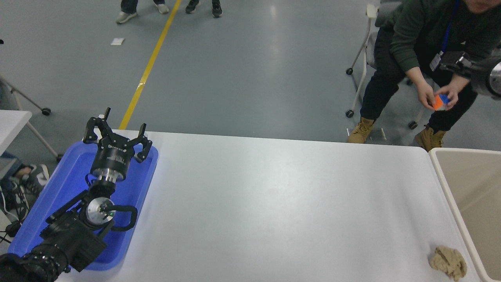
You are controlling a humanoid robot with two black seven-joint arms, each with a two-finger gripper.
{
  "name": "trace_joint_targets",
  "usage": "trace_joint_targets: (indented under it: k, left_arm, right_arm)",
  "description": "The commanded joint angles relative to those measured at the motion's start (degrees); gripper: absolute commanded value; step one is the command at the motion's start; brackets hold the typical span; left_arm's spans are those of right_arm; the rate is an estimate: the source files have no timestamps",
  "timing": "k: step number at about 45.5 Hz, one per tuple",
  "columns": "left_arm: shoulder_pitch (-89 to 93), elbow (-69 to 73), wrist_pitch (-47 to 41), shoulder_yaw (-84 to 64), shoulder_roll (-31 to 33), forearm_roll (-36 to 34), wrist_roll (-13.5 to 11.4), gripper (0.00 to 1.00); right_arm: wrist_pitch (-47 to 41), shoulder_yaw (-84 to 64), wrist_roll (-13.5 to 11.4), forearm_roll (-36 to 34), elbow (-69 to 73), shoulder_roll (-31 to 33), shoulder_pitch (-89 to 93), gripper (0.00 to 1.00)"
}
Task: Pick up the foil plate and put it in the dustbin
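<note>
Foil is showing nowhere from where I am standing: the foil plate is lying neither on the white counter (274, 203) nor in the stretch of dustbin (473, 184) that I am able to see, so I am not able to say which way it lies from either arm or how its long axis is running. It may already be sitting lower down in the bin, but that is only my guess.

The dustbin is standing hard against the counter's right end, a big beige plastic box with a thick pale rim and smooth tan inner walls. Just beside that rim, near the front right corner of the counter, a small tan lumpy wad (448, 262) is resting, crumpled and matt.

The right arm (483, 74) is poking in at the right edge, high above the bin's far side, blurred, with a bright metal ring catching the light; whether its jaws are open or closed I cannot tell. Being on the bin's side, it is the arm I am judging nearer to any dropping-off.

The left gripper (117, 133) is hanging over the far end of a shallow glossy blue tray (58, 203) at the counter's left end, jaws spread wide and gripping nothing, well apart from the bin.

Beyond the counter a seated person is turning a small coloured cube (439, 102) in both hands.
</note>
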State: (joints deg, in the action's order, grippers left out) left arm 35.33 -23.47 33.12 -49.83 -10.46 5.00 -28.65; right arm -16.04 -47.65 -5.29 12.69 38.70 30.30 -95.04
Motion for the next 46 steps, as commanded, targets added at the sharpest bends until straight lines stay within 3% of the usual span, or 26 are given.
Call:
trace_joint_targets:
  k: [1, 10, 21, 31, 46]
  left_arm:
    - [-0.1, 0.0, 0.0, 0.0, 0.0, 0.1, 0.0, 1.0]
    - [-0.1, 0.0, 0.0, 0.0, 0.0, 0.1, 0.0, 1.0]
    - [-0.1, 0.0, -0.1, 0.0, 0.0, 0.1, 0.0, 1.0]
    - [-0.1, 0.0, -0.1, 0.0, 0.0, 0.0, 0.0, 1.0]
    - [-0.1, 0.0, -0.1, 0.0, 0.0, 0.1, 0.0, 1.0]
  right_arm:
    - [-10.6, -8.4, -0.1, 0.6, 5.9, -8.4, -10.4, 1.0]
    - [-22.2, -9.4, -0.1, 0.6, 15.1, -8.9, -16.2, 1.0]
    - [-28.6, -14.9, -0.1, 0.1, 26.0, -8.6, -23.3, 1.0]
    - [-29.0, -19.8, -0.1, 0.0, 34.7, -8.2, -29.5, 1.0]
    - [-29.0, -19.9, -0.1, -0.1, 35.9, -8.6, -30.0, 1.0]
